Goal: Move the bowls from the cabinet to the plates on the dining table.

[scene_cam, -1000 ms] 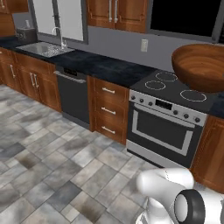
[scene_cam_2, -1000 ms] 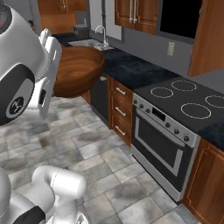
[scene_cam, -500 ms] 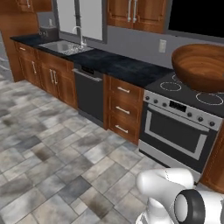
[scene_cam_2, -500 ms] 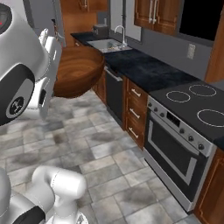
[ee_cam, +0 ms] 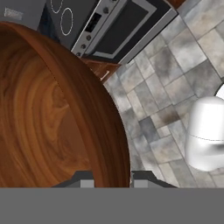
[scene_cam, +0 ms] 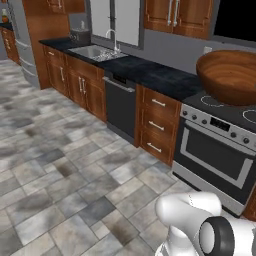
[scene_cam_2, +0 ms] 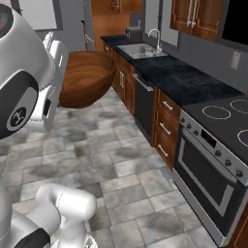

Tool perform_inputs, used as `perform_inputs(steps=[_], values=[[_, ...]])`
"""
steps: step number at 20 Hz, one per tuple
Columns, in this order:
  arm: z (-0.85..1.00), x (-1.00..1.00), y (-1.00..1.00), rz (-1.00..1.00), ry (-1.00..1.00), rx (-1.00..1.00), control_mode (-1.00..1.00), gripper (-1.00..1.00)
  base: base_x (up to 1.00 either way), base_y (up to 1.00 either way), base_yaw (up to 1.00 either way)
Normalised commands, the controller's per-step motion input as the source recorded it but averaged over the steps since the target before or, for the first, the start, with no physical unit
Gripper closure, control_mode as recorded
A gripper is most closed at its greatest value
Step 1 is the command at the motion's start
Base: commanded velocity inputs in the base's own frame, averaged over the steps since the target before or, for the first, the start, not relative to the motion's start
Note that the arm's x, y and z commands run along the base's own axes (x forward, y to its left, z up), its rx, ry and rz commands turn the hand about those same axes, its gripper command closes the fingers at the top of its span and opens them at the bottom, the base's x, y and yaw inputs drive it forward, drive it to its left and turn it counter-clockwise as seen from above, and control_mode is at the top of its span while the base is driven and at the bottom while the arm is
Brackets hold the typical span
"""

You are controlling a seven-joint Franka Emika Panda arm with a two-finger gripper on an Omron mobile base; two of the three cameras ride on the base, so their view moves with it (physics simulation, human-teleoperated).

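Note:
A dark brown wooden bowl (ee_cam: 52,122) hangs in the air, with my gripper (ee_cam: 113,180) shut on its rim. One fingertip (ee_cam: 83,179) sits inside the bowl and the other outside. In the left base view the bowl (scene_cam: 230,75) floats at the right in front of the stove. In the right base view the bowl (scene_cam_2: 85,80) is beside my white arm, over the floor. A brown wall cabinet (scene_cam: 175,15) with long silver handles hangs above the counter. The plates, the dining table and the red bowl are out of view.
A black marbled counter (scene_cam: 155,75) runs along the wall with a sink (scene_cam: 97,51), a dishwasher (scene_cam: 120,107) and a stove with oven (scene_cam: 215,150). Low wood cupboards stand beneath it. Grey tiled floor (scene_cam: 60,180) spreads out to the left.
The whole kitchen has shifted in both base views, so the camera has moved with the base. The brown bowl stays held in the same place relative to the arm.

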Motion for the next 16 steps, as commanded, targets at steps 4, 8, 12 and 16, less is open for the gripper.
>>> perform_inputs(steps=[4,8,12,16], values=[[0.0,0.0,0.0,0.0,0.0,0.0,1.0,1.0,0.0,0.0,0.25],[0.0,0.0,0.0,0.0,0.0,0.0,1.0,1.0,0.0,0.0,0.25],[0.0,0.0,0.0,0.0,0.0,0.0,1.0,1.0,0.0,0.0,0.25],[0.0,0.0,0.0,0.0,0.0,0.0,1.0,1.0,0.0,0.0,0.25]])
